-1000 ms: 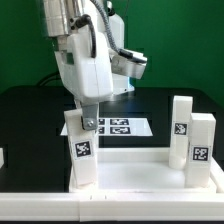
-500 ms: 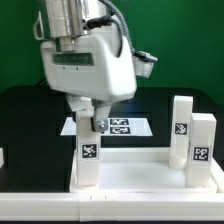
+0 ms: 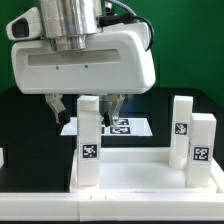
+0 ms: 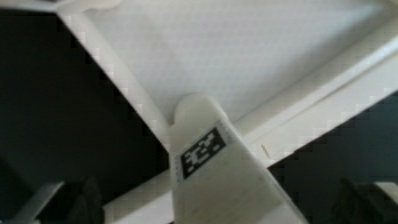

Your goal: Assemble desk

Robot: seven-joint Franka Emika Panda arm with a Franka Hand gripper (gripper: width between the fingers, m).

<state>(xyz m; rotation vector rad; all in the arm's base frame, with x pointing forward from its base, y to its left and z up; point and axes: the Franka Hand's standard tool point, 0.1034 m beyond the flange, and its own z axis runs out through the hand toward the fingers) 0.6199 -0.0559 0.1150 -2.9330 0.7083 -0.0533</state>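
Your gripper (image 3: 85,106) stands wide open, holding nothing; the upright leg (image 3: 88,140) rises between its fingers, long axis vertical.

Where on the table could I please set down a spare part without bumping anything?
The black table is bare at the exterior view's left, between the green wall and the front leg. A smaller bare strip lies behind the two legs at that view's right. The middle is crowded: the gripper straddles the front leg over the desk panel, and the marker board lies behind.
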